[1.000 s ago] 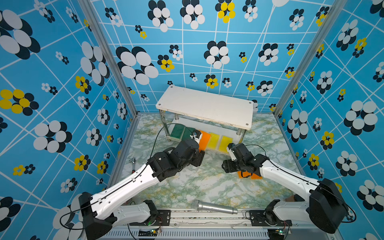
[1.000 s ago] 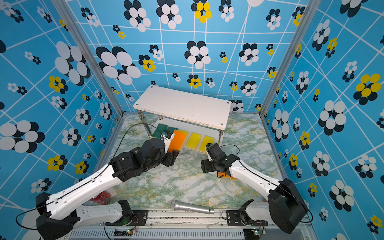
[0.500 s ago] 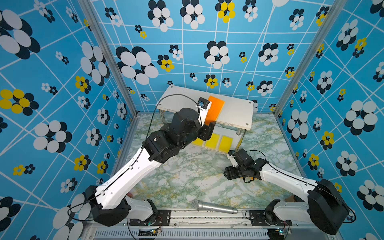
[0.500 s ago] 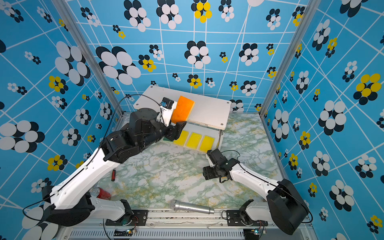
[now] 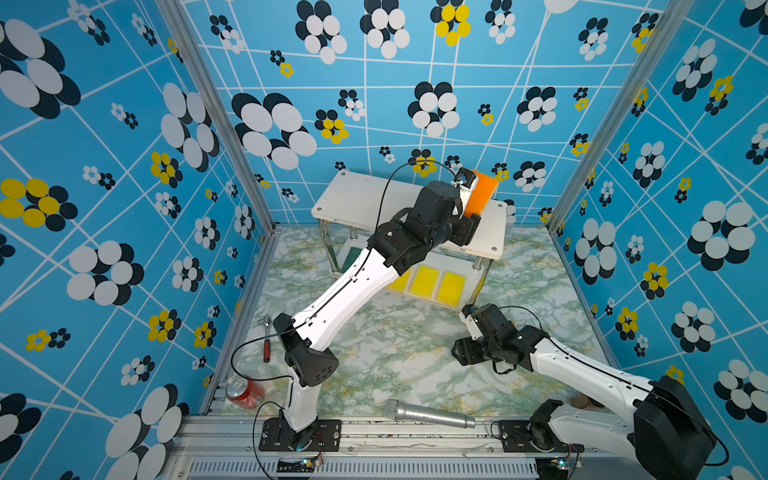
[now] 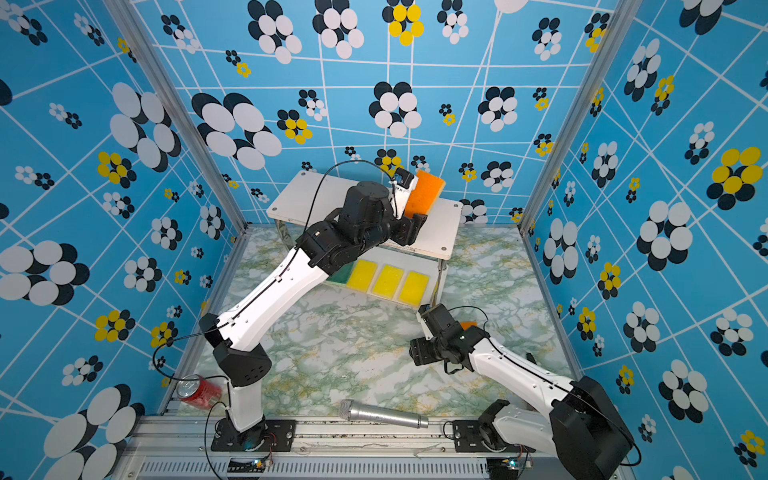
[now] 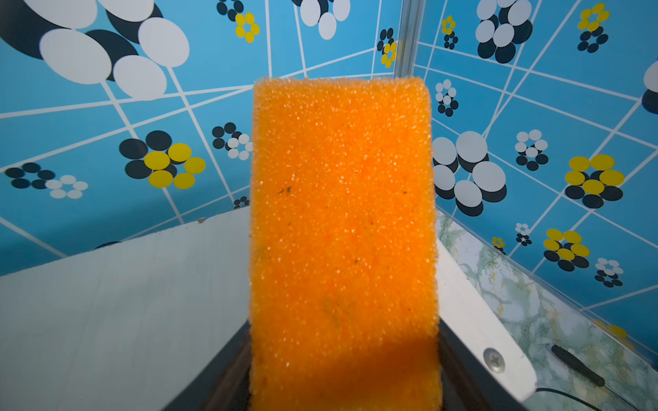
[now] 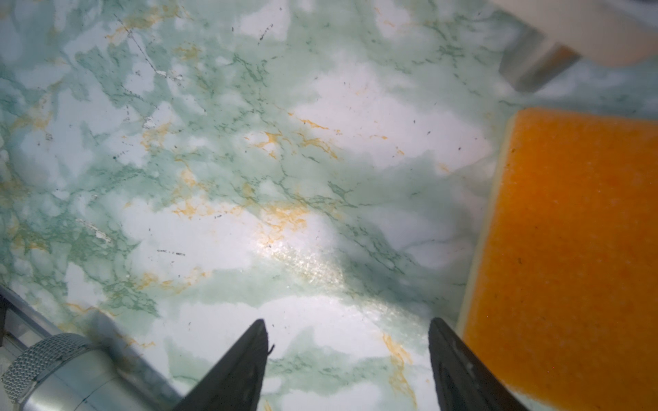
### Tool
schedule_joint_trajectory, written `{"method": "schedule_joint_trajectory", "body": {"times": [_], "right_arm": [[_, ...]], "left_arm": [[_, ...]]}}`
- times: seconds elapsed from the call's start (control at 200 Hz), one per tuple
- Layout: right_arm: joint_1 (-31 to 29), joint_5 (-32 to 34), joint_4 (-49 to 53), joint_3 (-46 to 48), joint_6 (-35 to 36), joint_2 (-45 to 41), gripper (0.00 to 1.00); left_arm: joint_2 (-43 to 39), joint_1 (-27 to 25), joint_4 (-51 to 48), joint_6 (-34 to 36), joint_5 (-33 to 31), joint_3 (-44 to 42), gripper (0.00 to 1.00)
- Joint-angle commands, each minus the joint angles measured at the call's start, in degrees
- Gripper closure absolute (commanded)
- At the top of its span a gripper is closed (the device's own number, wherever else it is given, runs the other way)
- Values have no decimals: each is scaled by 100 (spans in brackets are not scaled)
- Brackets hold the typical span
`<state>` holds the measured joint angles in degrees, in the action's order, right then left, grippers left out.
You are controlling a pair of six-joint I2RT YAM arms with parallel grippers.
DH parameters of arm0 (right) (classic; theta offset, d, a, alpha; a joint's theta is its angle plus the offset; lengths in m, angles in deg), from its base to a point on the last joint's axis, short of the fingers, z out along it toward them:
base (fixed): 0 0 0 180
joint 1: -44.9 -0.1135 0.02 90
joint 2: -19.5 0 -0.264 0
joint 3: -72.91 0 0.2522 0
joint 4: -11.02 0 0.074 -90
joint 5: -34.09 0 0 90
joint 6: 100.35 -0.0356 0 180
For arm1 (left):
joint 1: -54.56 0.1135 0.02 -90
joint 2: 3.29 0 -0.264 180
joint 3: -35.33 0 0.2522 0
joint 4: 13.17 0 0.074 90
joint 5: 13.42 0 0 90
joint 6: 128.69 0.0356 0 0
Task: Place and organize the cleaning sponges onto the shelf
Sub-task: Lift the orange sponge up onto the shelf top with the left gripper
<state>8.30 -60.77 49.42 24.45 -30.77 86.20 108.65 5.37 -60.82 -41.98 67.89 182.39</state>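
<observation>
A marble table (image 5: 395, 353) carries a white two-tier shelf (image 5: 361, 199) at its back. Above the top board, the left gripper (image 5: 471, 210) clamps the lower end of an orange sponge (image 5: 482, 191). The right gripper (image 8: 347, 341) hangs with jaws spread over the table, beside a second orange sponge (image 8: 569, 249). Three yellow sponges (image 5: 426, 280) line the lower board.

The left gripper (image 6: 409, 212) pinches an orange sponge (image 6: 424, 192) on end above the top board of the shelf (image 6: 307, 199). Below, three yellow sponges (image 6: 388, 281) lie in a row beside a green sponge (image 6: 343, 274). The right gripper (image 6: 417, 354) hangs low over the marbled table (image 6: 353, 340), a second orange sponge (image 6: 468, 325) peeking out behind it.
</observation>
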Motion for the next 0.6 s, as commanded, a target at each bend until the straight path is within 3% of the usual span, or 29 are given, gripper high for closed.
{"method": "schedule_joint_trajectory", "body": {"times": [0.0, 0.295, 0.595], "right_arm": [[30, -10, -54, 112, -144, -190, 27], [31, 56, -47, 152, -195, -152, 27], [30, 47, -100, 147, -190, -78, 27]], "left_arm": [[107, 26, -59, -38, 119, 285, 30], [239, -150, -153, 41, -816, 208, 30], [153, -239, -195, -308, -1040, 47, 31]]}}
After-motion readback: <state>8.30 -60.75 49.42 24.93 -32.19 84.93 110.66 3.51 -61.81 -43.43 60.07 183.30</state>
